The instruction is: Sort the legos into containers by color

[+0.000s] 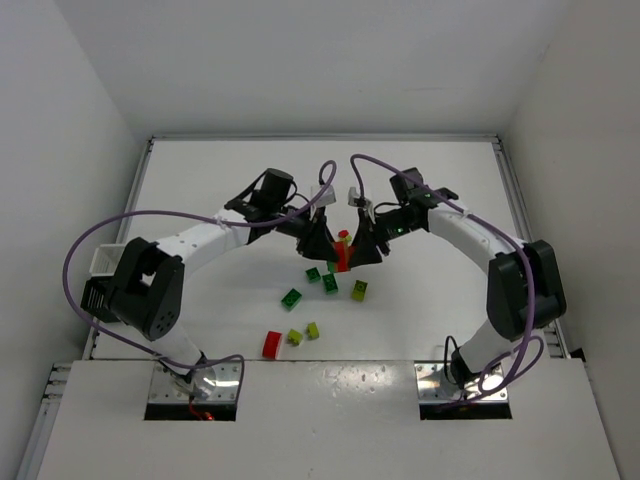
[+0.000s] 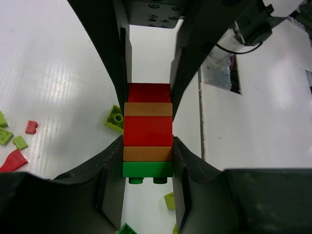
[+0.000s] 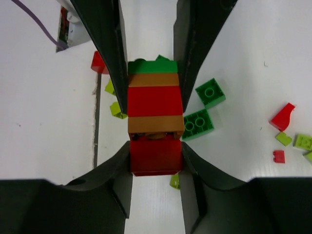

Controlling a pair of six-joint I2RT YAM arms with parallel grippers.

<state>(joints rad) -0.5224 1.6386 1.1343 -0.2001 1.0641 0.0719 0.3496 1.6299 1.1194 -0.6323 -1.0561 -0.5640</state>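
Left pincer (image 2: 147, 168) grasps the green end of the brick stack (image 2: 147, 131), right pincer (image 3: 156, 158) clenches the red end; its long axis runs between them.

A white table (image 1: 430, 190) sits boxed in by plain white walls (image 1: 330, 60). Two grey metal plates (image 1: 228, 378) lie in cutouts of the near board (image 1: 330, 410).

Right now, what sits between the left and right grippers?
The multicoloured lego stack, gripped at opposite ends by left gripper and right gripper; clearest in both wrist views.
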